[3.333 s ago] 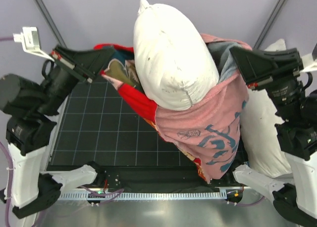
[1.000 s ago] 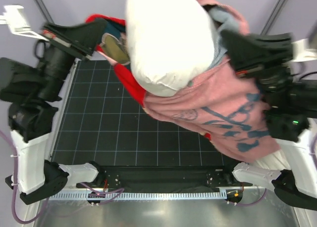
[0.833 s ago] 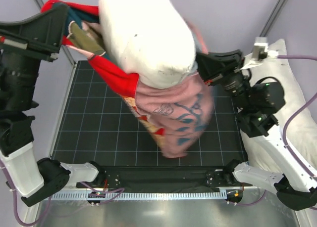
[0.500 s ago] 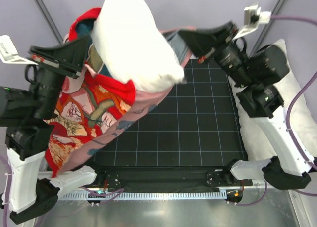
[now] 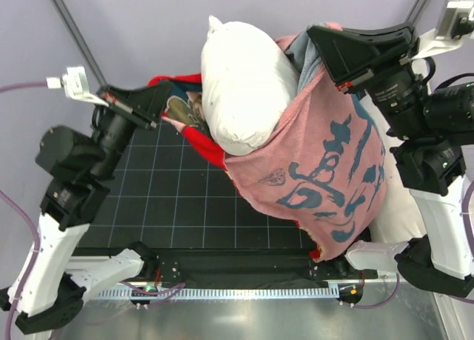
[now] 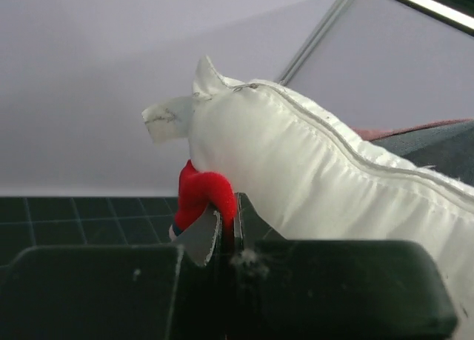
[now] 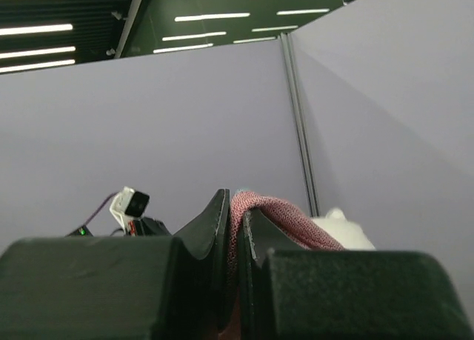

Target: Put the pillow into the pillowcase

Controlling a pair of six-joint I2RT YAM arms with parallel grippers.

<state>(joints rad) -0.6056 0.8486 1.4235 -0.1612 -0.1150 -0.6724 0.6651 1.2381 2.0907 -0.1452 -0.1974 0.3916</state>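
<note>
Top view. The pillow (image 5: pixel 248 88) is at upper centre of the frame, lifted clear of the gridded black mat (image 5: pixel 170 199). Its lower part sits inside the open mouth of the pillowcase (image 5: pixel 326 177). Its upper part stands out above the cloth, with a pointed corner at the very top. How deep it sits inside the case cannot be told.

The pillowcase hangs between the two arms. Its faded pink reverse, with a blue-green print, faces the camera and drapes down toward the lower right of centre. The bright red edge and a patch of printed pattern show just left of the pillow.

The left gripper (image 5: pixel 164 97), left of centre, has its fingers pressed together on the red edge. In the left wrist view, a fold of red pillowcase (image 6: pixel 198 195) is pinched between the two fingertips at mid-frame. The pillow (image 6: pixel 311 177) is just beside them, its seam running from upper centre down to the right. A small white tag (image 6: pixel 167 118) sits at its corner.

The right gripper (image 5: pixel 318 38), upper right, is clamped on the pink edge. In the right wrist view, pink weave of the pillowcase (image 7: pixel 259 207) loops over one finger and is nipped between the two. A sliver of white pillow (image 7: pixel 344 232) shows lower right.

A second pillow (image 5: pixel 398 207) lies at the right side, mostly hidden behind the pillowcase and the right arm.
</note>
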